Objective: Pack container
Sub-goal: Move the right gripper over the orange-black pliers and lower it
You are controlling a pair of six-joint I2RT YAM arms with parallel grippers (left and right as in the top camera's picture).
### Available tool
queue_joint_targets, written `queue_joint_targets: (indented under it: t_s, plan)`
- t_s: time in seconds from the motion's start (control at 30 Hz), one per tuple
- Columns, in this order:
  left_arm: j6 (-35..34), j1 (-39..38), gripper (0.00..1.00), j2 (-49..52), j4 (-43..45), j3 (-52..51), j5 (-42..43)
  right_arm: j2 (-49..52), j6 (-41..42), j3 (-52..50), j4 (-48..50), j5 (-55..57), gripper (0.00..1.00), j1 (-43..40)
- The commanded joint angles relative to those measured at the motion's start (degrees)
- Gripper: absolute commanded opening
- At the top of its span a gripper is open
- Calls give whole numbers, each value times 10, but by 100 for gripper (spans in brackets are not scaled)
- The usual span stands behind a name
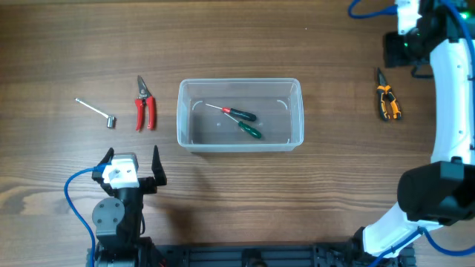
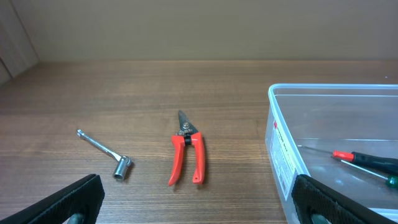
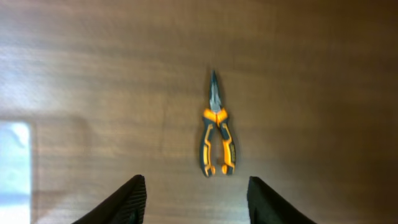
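My left tool [image 1: 132, 160] is spread as wide as it goes, grasping nothing and touching nothing. It hangs well above the near edge of the counter [image 1: 312, 193], pointed at the gap between the red-handled snips [image 1: 145, 104] and the container [image 1: 239, 81]. My right tool [image 3: 196, 202] is parted too, with only bare wood between its fingers. It hangs over the far right of the counter above the orange-and-black pliers [image 3: 216, 143], clear of them.

The container stands in the middle of the counter, open side up. Two screwdrivers lie on its floor, one with a red-and-black handle [image 1: 239, 113] and one with a green handle [image 1: 251, 131].

The overhead view alone shows the whole layout: a small metal socket wrench [image 1: 96, 111] far left, the snips beside it, then the container, with the pliers well apart on the right. In that view the fingers of my right tool are hard to make out. The left wrist view shows only the container's left end, with a label on its wall, and the wrench and snips lying flat. The right wrist view shows the pliers lying closed, nose away from me, and a pale blurred patch at its left edge that I cannot identify.
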Motion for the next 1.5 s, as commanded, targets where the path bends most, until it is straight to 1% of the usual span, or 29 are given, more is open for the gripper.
queue_joint_targets:
  t_s: [0.0,0.23,0.37,0.57,1.2,1.47]
  plan:
    - [13,3,100,-5,2,-2,7,15,-11,-72,9,-17,53,-19]
    - [13,3,100,-5,2,-2,7,48,-37,-214,96,-9,53,-30]
    - [13,3,100,-5,2,-2,7,63,-38,-256,138,-9,53,-31]
    - [13,3,100,-5,2,-2,7,84,-40,-258,158,-9,53,-41]
    - [13,3,100,-5,2,-2,7,85,-64,-258,203,-20,52,-54]
    - [13,3,100,-5,2,-2,7,128,-59,-258,197,-31,52,-61]
